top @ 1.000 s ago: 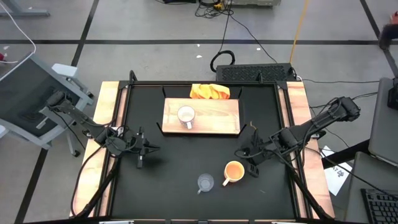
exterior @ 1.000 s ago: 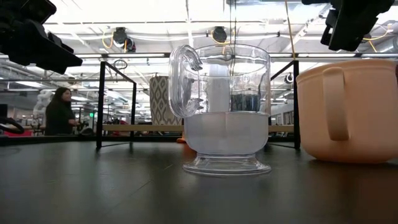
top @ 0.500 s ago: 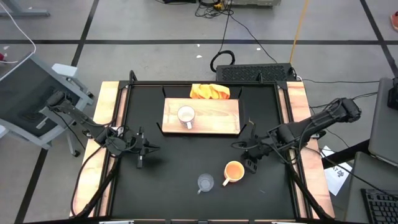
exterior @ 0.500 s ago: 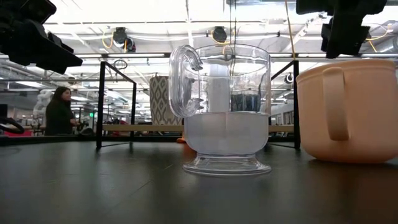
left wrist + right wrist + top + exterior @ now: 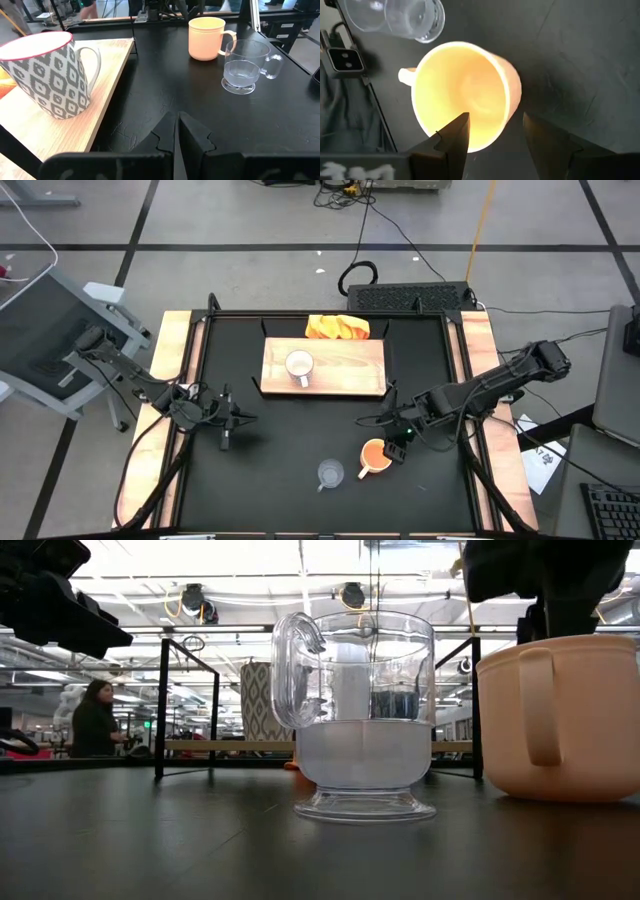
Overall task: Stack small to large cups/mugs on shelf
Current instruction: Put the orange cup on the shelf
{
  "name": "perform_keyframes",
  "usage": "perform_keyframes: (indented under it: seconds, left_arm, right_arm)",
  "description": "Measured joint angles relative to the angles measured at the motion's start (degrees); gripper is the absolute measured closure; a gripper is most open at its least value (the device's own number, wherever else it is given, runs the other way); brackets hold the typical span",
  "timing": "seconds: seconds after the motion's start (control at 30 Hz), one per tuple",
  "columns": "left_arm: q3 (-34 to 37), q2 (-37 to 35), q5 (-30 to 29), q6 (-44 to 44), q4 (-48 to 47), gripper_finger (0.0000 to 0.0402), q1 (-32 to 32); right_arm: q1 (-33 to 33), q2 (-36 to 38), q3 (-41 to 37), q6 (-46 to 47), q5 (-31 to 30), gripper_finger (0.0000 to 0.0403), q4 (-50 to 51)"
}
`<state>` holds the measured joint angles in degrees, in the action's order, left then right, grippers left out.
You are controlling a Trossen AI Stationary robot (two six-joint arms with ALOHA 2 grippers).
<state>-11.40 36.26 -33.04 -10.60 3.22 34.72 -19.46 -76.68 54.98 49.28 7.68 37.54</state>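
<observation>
1. We see the right end effector (image 5: 395, 442) over the orange-yellow mug (image 5: 375, 454) at the front of the bench (image 5: 290, 430). In the right wrist view its fingers (image 5: 455, 132) stand apart, straddling the mug's rim, so it is released and grasping nothing.
2. In the high view the arm covers the mug's right edge, so we cannot tell whether a finger touches the rim. In the low view the right end effector (image 5: 545, 585) is cut off by the top edge and only a dark mass shows above the mug (image 5: 560, 715).
3. The left end effector (image 5: 226, 430) waits at the bench's left side. In the left wrist view its fingers (image 5: 192, 132) are pressed together with only a thin slit between them; it is clenched on nothing.
4. The clear glass cup (image 5: 330, 473) stands just left of the orange-yellow mug, apart from it. In the low view it fills the middle (image 5: 360, 715), and the things behind it show blurred through it.
5. The white mug (image 5: 298, 366), patterned with grey diamonds, stands upright on the shelf (image 5: 350, 370) toward its left end. In the left wrist view it (image 5: 47, 75) is cut off at the picture's edge.
6. An orange-yellow cloth (image 5: 338, 328) lies behind the shelf, partly hidden by its far edge.
7. We read no brand, label or writing on anything.
8. A person (image 5: 95, 720) shows far off in the low view, too small to make out.
</observation>
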Motion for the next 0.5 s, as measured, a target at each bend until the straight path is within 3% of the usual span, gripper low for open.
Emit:
perform_keyframes:
  seconds: [0.5]
  left_arm:
    - [0.00,0.00,0.02,0.10,0.00,0.0378,0.01]
  right_arm:
    - [0.11,-3.94,0.00,-2.19,0.11,0.0227,-2.49]
